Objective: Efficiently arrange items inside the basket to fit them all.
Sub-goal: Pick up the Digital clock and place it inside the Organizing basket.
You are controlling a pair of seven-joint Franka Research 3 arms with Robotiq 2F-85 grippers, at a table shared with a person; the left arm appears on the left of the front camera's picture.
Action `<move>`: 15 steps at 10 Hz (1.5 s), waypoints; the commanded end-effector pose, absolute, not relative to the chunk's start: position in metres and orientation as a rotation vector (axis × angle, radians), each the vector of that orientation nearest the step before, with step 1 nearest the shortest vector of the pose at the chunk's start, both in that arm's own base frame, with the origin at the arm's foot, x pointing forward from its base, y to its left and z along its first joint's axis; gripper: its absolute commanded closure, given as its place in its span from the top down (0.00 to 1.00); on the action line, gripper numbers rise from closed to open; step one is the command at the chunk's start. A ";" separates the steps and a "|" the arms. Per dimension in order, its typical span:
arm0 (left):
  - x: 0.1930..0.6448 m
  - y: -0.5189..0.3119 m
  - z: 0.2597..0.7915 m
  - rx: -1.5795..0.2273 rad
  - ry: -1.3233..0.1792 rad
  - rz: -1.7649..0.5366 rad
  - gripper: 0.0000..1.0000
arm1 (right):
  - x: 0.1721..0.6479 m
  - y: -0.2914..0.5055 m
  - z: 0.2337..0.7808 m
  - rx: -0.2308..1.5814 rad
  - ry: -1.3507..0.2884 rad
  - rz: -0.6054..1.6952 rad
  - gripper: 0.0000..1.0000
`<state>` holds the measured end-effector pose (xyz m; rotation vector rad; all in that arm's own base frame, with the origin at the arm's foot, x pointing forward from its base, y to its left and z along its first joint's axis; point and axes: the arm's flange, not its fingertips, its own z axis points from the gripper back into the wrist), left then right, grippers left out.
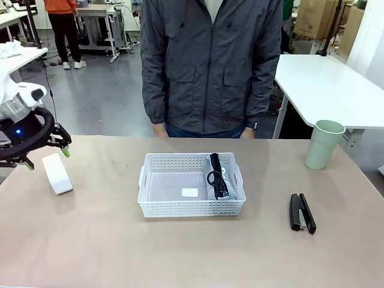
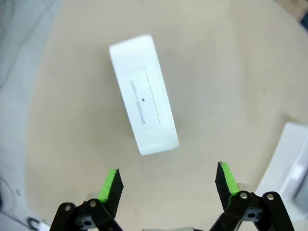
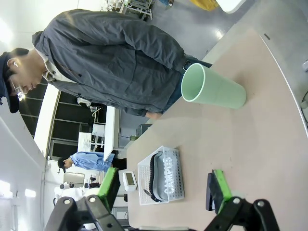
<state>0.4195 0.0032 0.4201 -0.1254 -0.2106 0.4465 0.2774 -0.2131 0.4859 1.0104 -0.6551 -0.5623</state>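
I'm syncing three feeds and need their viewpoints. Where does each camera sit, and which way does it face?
Front: fixed on the robot's side, facing across the table at the person; left gripper at picture left.
Left wrist: on the left arm, looking down through its open jaws at the box.
Right wrist: on the right arm, rolled sideways, facing cup, basket and person past the open right gripper.
Shared: front and left wrist both show the box.

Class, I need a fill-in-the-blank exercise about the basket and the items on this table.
The grey pouch lies ___ the basket. The left pincer hovers over the white box with jaws ___. The green cup stands ___. The black stapler lies ___ the basket.
Missing words: inside; open; upright; outside.
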 end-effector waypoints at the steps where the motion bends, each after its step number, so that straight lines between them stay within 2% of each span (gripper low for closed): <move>1: 0.433 -0.001 0.418 -0.128 -0.173 0.569 1.00 | 0.279 -0.215 0.487 1.028 -0.674 -0.552 1.00; 2: 0.441 0.001 0.418 -0.184 -0.091 0.609 1.00 | 0.279 -0.215 0.487 1.028 -0.674 -0.552 1.00; 3: 0.426 0.005 0.417 -0.128 -0.198 0.523 1.00 | 0.279 -0.215 0.487 1.028 -0.674 -0.552 1.00; 6: 0.426 0.005 0.417 -0.128 -0.198 0.523 1.00 | 0.279 -0.215 0.487 1.028 -0.674 -0.552 1.00; 11: 0.461 0.011 0.379 -0.093 -0.050 0.502 1.00 | 0.279 -0.215 0.487 1.028 -0.674 -0.552 1.00; 15: 0.485 0.023 0.347 -0.093 -0.041 0.523 1.00 | 0.279 -0.215 0.487 1.028 -0.674 -0.552 1.00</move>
